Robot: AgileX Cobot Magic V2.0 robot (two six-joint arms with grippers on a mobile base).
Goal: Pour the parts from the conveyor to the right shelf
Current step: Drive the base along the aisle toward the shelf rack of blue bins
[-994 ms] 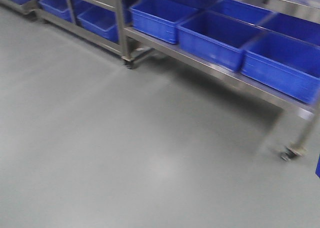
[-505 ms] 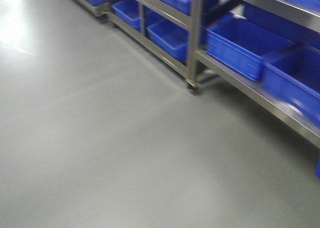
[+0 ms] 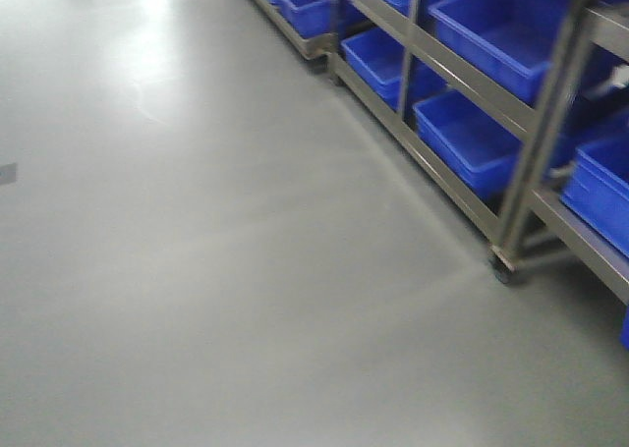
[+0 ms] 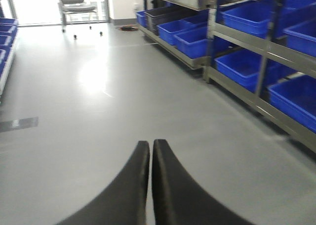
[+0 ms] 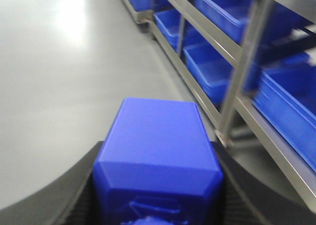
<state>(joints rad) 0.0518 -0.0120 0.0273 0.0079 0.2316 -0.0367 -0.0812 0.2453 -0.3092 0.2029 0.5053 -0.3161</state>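
Observation:
The part, a glossy blue plastic block (image 5: 158, 151), fills the lower middle of the right wrist view, with my right gripper (image 5: 158, 158) shut on it and a black finger pressed against each of its sides. My left gripper (image 4: 150, 144) is shut and holds nothing; it hangs over bare grey floor. A steel-framed shelf (image 3: 536, 142) with large blue bins (image 3: 482, 138) runs along the right side of the front view, and the same shelf (image 5: 242, 62) shows to the right of the held block. The conveyor is out of view.
Glossy grey floor (image 3: 216, 270) spreads to the left of the racks, with bright glare at the far end. A rack caster (image 3: 503, 267) stands on the floor. An office chair (image 4: 74, 0) stands far back. More blue bins (image 4: 5, 37) sit at the left edge.
The front view has swung along the racks: the shelf posts and bins have slid to the right of the frame, and more open floor with glare now shows on the left.

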